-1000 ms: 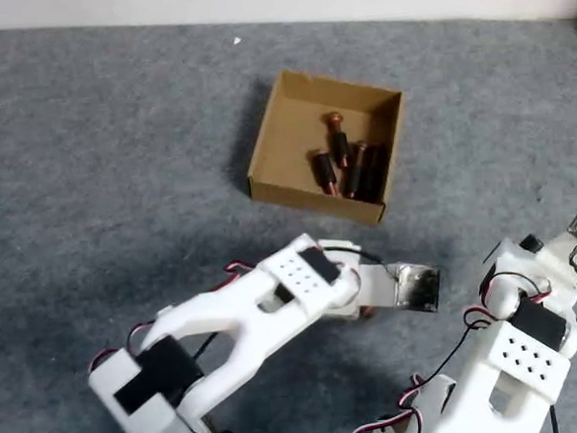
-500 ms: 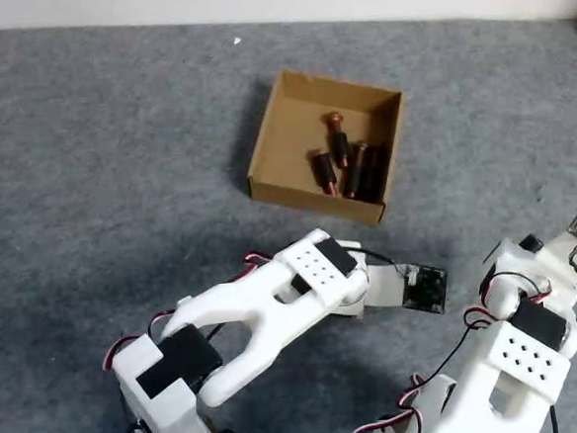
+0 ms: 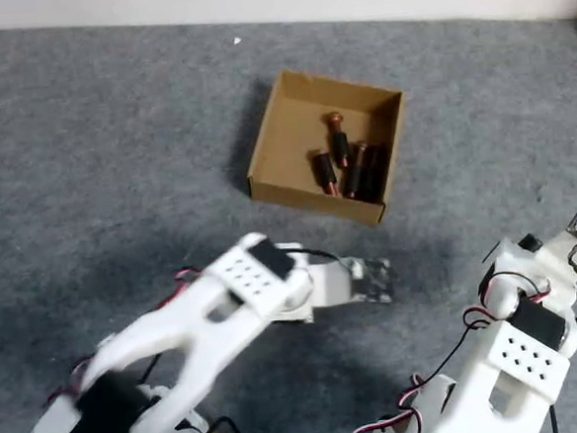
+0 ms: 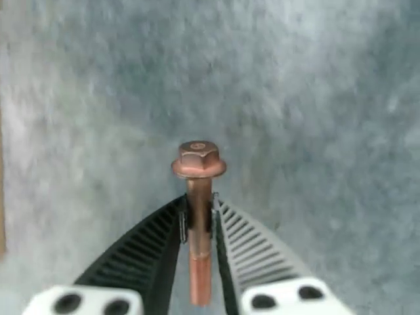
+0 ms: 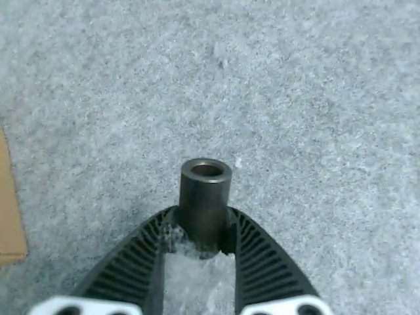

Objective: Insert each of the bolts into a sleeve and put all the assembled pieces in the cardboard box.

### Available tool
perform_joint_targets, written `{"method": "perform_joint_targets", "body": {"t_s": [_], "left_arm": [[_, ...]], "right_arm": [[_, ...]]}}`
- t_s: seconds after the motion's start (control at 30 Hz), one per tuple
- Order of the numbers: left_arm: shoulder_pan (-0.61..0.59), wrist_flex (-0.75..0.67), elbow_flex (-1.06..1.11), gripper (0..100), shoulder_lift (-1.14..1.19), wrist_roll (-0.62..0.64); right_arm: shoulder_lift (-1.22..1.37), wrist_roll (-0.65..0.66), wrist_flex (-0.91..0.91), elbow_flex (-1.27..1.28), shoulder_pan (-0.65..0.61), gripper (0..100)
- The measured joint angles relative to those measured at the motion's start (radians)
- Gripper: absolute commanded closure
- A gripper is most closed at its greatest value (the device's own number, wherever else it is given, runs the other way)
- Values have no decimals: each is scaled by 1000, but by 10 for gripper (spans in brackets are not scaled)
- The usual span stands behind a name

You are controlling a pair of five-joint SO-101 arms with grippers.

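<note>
A copper bolt (image 4: 199, 197) with a hex flange head stands between the fingers of my left gripper (image 4: 199, 213), which is shut on its shank above grey carpet. My right gripper (image 5: 202, 233) is shut on a dark cylindrical sleeve (image 5: 205, 200), whose open bore faces up toward the wrist camera. In the high view my left arm (image 3: 244, 289) stretches from the lower left, its wrist in front of the cardboard box (image 3: 312, 197). My right arm (image 3: 530, 348) stands at the lower right. Several assembled pieces (image 3: 349, 163) lie in the box.
Grey carpet (image 3: 107, 170) covers the whole table. A corner of the cardboard box (image 5: 10, 216) shows beside the held sleeve in the right wrist view. Cables (image 3: 475, 327) hang off the right arm's base.
My left arm has swung to the left and drawn back a little, carrying the bolt with it. The right arm has not moved.
</note>
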Motion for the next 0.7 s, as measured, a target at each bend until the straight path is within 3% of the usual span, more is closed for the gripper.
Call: {"method": "perform_joint_targets", "body": {"t_s": [0.17, 0.4, 0.7], "left_arm": [[-103, -21, 132, 995, -219, 129], [-227, -51, 265, 994, -535, 410], [-318, -51, 404, 993, -890, 631]], "right_arm": [[0, 0, 0, 0, -28, 993], [0, 0, 0, 0, -115, 993], [-57, 0, 132, -75, -390, 993]]}}
